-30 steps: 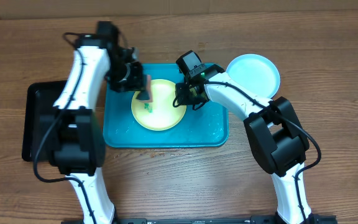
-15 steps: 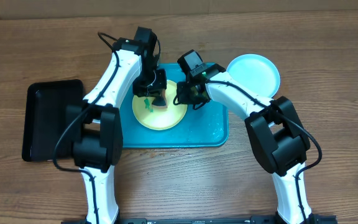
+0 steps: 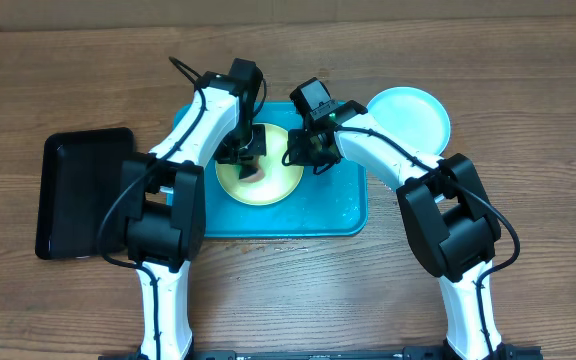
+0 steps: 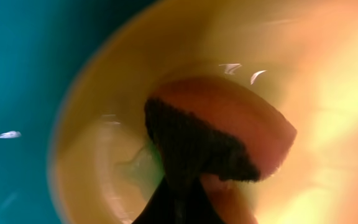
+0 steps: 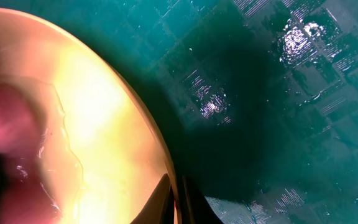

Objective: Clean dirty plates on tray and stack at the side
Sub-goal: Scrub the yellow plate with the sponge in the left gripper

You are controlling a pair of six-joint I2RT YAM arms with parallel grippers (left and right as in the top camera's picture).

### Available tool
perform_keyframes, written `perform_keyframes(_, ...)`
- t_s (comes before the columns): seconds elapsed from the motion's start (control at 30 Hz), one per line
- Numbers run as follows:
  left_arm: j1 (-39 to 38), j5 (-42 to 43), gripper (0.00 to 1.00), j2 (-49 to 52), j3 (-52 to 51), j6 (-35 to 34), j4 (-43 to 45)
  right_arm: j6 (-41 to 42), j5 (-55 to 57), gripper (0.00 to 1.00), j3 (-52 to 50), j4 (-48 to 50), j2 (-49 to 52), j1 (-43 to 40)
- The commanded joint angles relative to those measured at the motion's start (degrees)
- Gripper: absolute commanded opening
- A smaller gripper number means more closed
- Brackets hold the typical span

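So there's a wooden table with the big blue tray sitting in the middle of it. A smaller black tray sits off to the left, apart from the blue one.

Both arms reach in over the blue tray from either side. The yellow-green plate lies flat inside the tray, toward its upper left part. The cyan plate is outside the tray, on the table just past the tray's upper right corner.

The left gripper is clamped tight on a sponge, orange-pink with a dark scrubby side, and the sponge is pressed right down on the yellow-green plate. The left wrist view is pretty blurry, but you can make out a faint greenish patch on the plate right beside the sponge.

The right gripper is down at the right edge of that same plate. In its wrist view the fingers are pinched together on the rim, with wet-looking blue tray floor beside it.
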Motion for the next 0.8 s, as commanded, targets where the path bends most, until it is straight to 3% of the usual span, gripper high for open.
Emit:
perform_keyframes(0.0, 1.07, -18.67, 0.04, 2.08, -0.42, -1.01, -1.81, 0.48, 2.95, 0.06, -1.46, -0.72, 0.61, -0.83)
perform_keyframes(0.1, 1.07, -17.81, 0.04, 2.05, 1.62, -1.01, -3.45, 0.48, 2.97, 0.06, -1.46, -0.70, 0.61, -0.83)
perform_keyframes(0.23, 1.09, -8.76, 0.04, 2.05, 4.44, -0.85, -3.67, 0.48, 2.95, 0.06, -1.46, -0.76, 0.61, -0.81)
perform_keyframes(0.47, 0.74, 23.30, 0.04, 2.25, 4.22, 5.73, 2.67, 0.50, 2.95, 0.06, -1.46, -0.61, 0.61, -0.83)
perform_keyframes(0.77, -2.75, 19.69, 0.04, 2.25, -0.44, 5.27, 3.78, 0.48, 2.95, 0.05, -1.46, -0.35, 0.61, -0.81)
